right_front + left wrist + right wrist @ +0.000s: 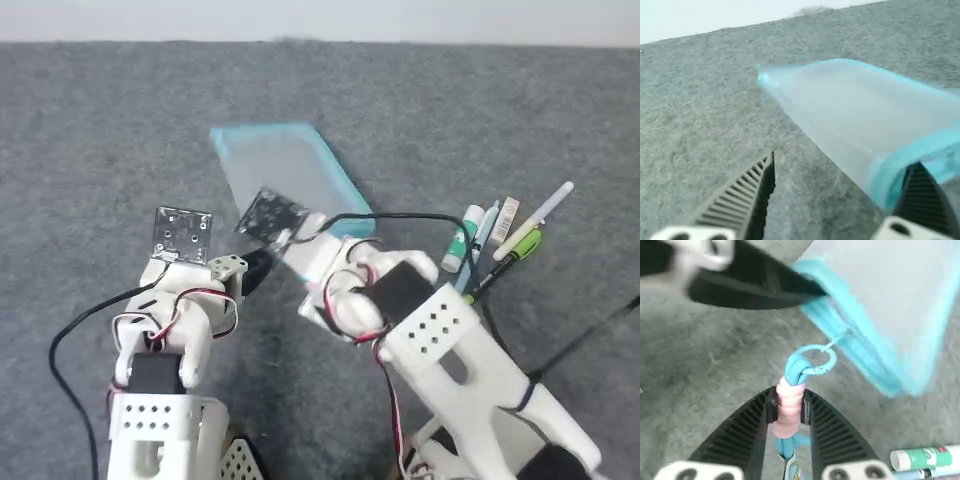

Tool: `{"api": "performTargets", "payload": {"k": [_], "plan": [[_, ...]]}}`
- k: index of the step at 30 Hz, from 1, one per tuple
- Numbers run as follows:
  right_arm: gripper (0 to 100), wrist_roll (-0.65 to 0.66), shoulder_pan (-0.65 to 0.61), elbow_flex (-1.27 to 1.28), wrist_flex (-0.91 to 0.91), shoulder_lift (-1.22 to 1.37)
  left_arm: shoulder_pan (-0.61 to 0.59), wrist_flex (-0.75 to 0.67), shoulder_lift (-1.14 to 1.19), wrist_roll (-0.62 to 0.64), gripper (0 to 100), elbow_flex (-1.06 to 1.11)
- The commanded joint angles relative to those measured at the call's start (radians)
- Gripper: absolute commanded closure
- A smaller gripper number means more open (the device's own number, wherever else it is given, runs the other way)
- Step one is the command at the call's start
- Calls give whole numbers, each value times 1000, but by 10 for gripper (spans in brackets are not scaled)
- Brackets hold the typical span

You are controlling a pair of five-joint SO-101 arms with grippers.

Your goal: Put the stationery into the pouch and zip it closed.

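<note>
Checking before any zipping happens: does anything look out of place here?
The stationery lies heaped on the table, apart from the pouch and not inside it, yet the right gripper is shut on the zipper pull. Nothing looks spilled or damaged.

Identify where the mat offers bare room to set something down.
Bare: the mat left of the pouch and beyond it. Crowded: the pouch's near end, with the left end effector beside it and the right end effector gripping its zipper pull; stationery clusters at right.

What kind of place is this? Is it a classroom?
Probably a robot practice table rather than a classroom: a grey mat, the right pincer pinching the zipper pull of a blue pouch, and pens laid out nearby.
</note>
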Motion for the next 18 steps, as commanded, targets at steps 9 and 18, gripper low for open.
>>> {"api": "performTargets", "payload": {"k": [9,18], "plan": [[992,38,-96,40,88,-346,12,-86,14,17,622,21],[992,84,-47,40,174,-424,15,-115,12,17,704,35]]}}
